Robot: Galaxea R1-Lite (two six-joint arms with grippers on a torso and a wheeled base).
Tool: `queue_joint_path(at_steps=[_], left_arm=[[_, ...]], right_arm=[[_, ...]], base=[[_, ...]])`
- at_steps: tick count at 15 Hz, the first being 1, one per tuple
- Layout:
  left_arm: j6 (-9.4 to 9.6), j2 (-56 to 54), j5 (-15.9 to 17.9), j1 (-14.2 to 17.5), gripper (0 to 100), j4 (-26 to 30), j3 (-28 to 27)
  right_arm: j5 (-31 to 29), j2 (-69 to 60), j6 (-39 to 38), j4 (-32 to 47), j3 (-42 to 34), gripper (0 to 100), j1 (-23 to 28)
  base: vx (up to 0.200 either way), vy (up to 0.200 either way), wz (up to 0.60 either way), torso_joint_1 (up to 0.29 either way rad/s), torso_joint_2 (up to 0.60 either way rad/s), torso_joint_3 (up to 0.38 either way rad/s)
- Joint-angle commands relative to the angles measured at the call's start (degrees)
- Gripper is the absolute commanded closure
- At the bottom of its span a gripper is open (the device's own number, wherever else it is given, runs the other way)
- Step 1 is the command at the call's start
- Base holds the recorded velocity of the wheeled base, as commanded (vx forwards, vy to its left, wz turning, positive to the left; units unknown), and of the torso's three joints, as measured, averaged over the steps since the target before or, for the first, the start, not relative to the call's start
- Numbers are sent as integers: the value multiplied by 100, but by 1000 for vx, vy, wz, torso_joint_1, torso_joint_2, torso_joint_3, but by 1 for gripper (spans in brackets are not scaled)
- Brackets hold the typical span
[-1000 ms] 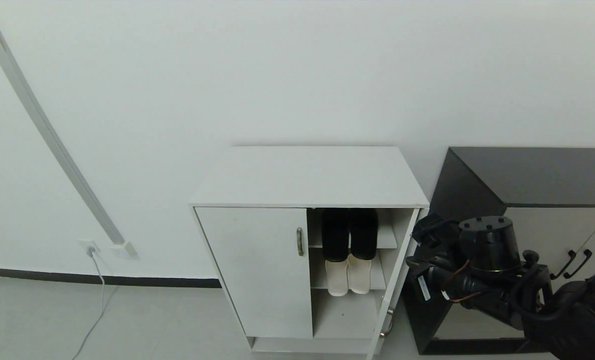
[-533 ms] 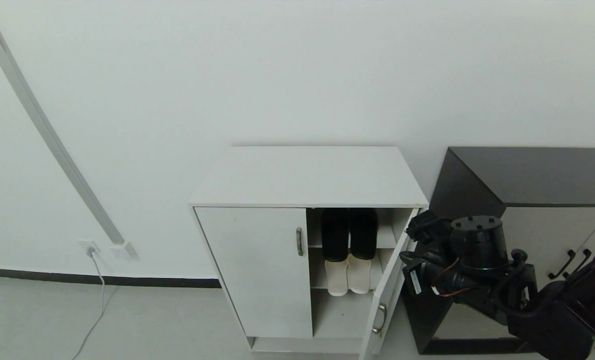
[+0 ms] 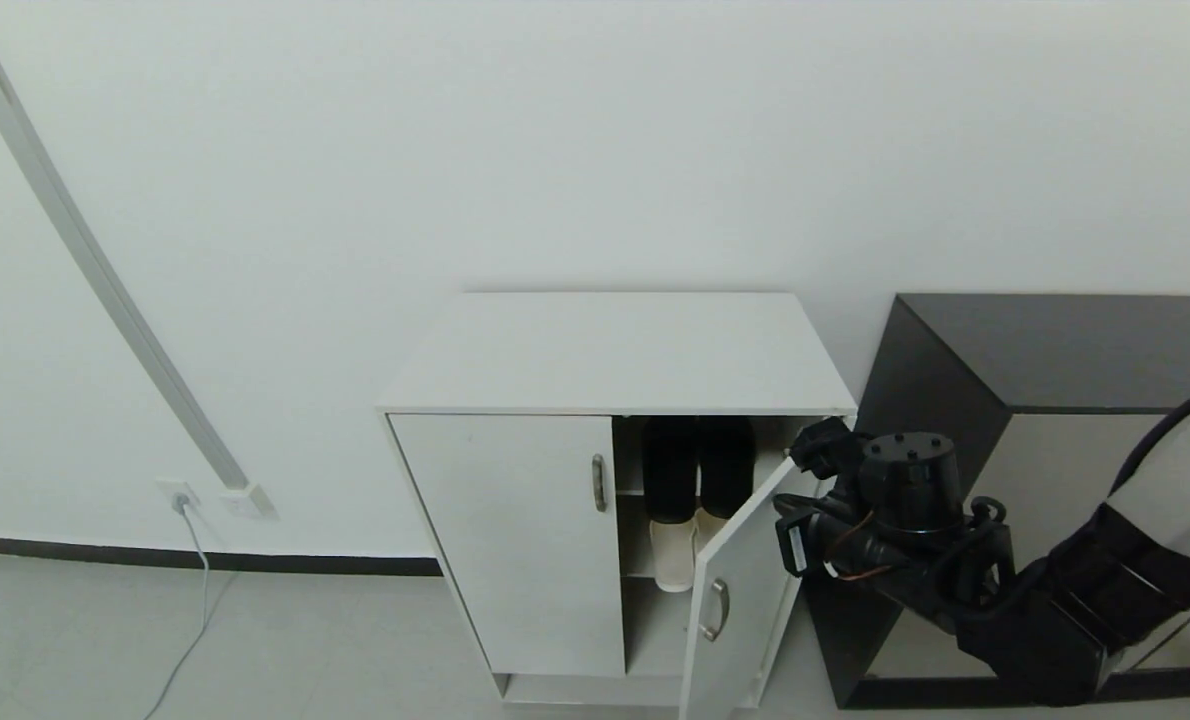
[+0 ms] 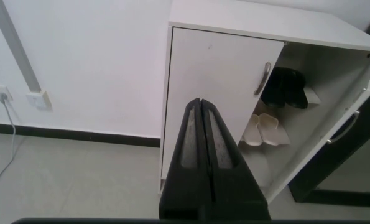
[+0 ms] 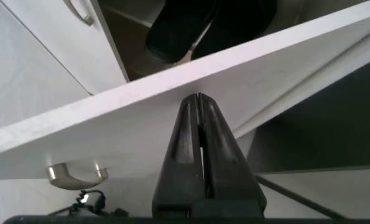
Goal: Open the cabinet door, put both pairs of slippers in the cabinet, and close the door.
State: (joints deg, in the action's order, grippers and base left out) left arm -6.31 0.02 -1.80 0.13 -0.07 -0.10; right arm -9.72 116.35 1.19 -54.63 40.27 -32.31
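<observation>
Right pincer (image 5: 199,98) clenched, empty, tips against outer face of half-open cabinet door (image 3: 733,560); slippers (image 3: 698,465) shelved behind it. Left pincer (image 4: 201,102) clenched, well apart.

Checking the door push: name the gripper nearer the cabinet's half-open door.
Right. The right gripper has its tip at the half-open door's outer face; the left gripper hangs well back, facing the closed door.

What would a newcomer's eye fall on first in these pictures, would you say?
Most likely the white cabinet in the middle of the head view, its right door half open beside the closed left door. Inside, black slippers sit above white slippers. The right gripper, shut, rests against the right door's outer face near its top.
</observation>
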Motion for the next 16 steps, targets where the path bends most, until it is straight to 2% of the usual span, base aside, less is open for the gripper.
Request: queue_joint_path(at_steps=[1, 9, 12, 16], left_arm=[[-1, 6, -4, 4, 100, -1, 1], [-1, 6, -13, 4, 100, -1, 1], [-1, 6, -4, 4, 100, -1, 1], [-1, 6, -4, 4, 100, -1, 1]], right_arm=[[-4, 398, -58, -31, 210, 100, 5], [-13, 925, -304, -356, 711, 100, 22], [-30, 1241, -339, -751, 843, 100, 22], [-48, 1435, -348, -769, 1185, 100, 58]], base=[[0, 0, 0, 0, 0, 0], [0, 0, 0, 0, 0, 0], [0, 0, 0, 0, 0, 0], [0, 0, 0, 0, 0, 0]])
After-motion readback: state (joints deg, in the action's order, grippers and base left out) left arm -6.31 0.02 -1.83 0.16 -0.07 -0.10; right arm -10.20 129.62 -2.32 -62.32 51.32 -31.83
